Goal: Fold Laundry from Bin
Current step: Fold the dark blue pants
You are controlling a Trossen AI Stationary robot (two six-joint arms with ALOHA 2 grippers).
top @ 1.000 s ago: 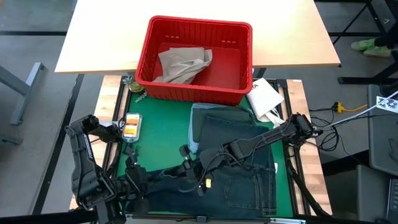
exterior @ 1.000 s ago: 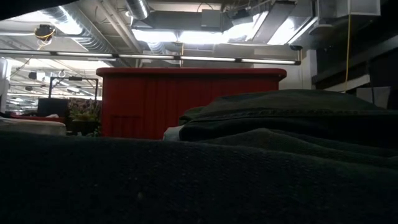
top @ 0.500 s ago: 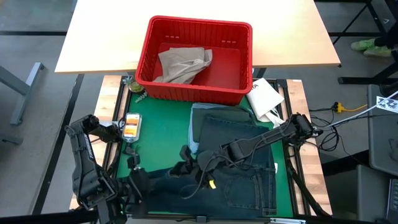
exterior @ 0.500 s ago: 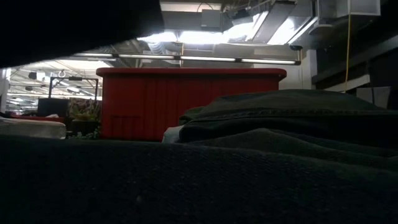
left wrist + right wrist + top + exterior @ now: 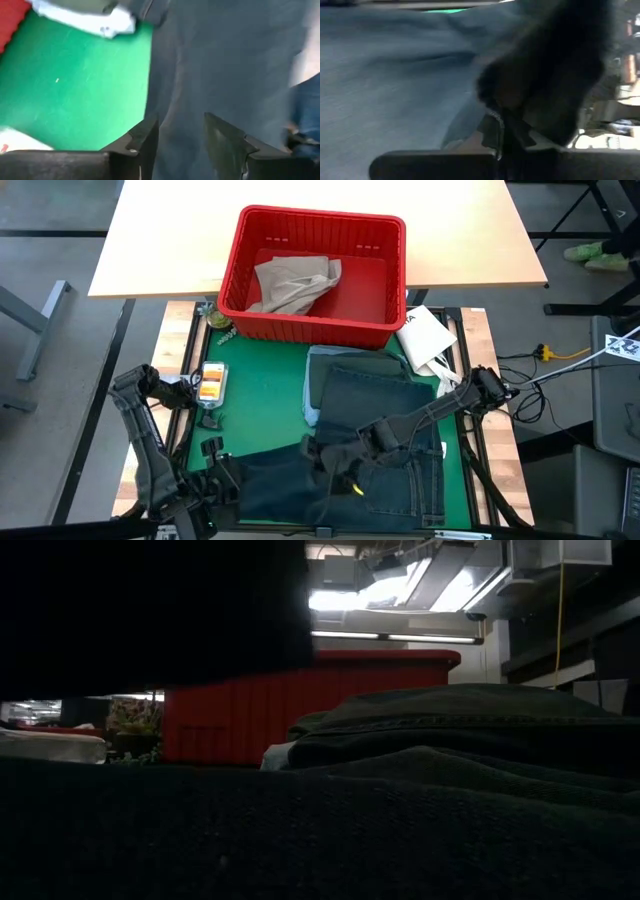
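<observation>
Right gripper (image 5: 318,453) lower over jeans (image 5: 385,430)

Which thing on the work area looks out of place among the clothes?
The white packet at the mat's far right corner, beside the red bin, is no garment. A small orange-screened device also lies on the green mat, left of the jeans.

I work in a lab or workshop hall. The low view shows exposed ceiling ducts (image 5: 400,570), strip lights (image 5: 395,637) and part of the hall behind my table. From above: a green mat (image 5: 260,405) on a wooden bench (image 5: 505,480), grey concrete floor (image 5: 60,250), loose cables (image 5: 545,355).
</observation>
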